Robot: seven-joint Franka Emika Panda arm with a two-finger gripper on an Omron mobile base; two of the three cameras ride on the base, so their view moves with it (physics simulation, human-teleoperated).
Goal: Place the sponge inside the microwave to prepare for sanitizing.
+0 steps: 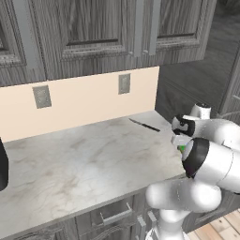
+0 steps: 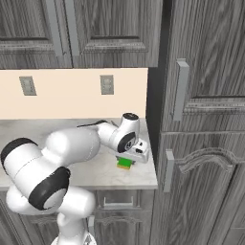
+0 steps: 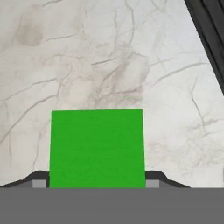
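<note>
Marble counter (image 3: 109,57), sponge (image 3: 96,148) between jaws.

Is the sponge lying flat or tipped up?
Flat. In the hand view the sponge shows its whole green face level against the marble counter, sitting between the gripper tips.

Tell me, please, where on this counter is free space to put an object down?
The marble counter is bare from the dark object at the left edge across to the knife near the back wall. It is crowded only at the right end, where the gripper sits over the sponge beside the tall cabinet.
</note>
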